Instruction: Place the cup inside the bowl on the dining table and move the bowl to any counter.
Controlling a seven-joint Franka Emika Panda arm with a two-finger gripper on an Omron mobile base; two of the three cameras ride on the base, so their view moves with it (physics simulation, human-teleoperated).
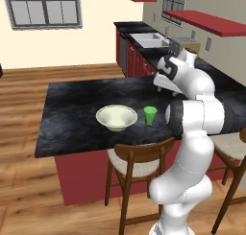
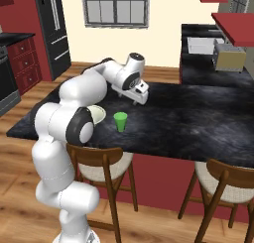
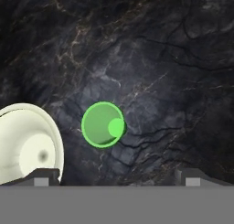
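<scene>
Hand view: the cup (image 3: 102, 125) is seen from above, upright on the dark marbled desk (image 3: 151, 58), with the bowl (image 3: 27, 143) just beside it and apart from it. The two dark fingertips (image 3: 43, 176) of the tool (image 3: 116, 177) are set wide apart at the lower edge, released and grasping nothing, well above the cup. In the left base view the cup (image 1: 150, 115) is found near the front edge of the desk (image 1: 77, 104), to the right of the bowl (image 1: 116, 117), and the tool (image 1: 169, 87) is held above the desk beyond the cup. A wooden chair (image 1: 139, 167) is tucked under the front edge. In the right base view the cup (image 2: 120, 121) is seen standing clear, while the bowl (image 2: 97, 114) is partly hidden by the arm
</scene>
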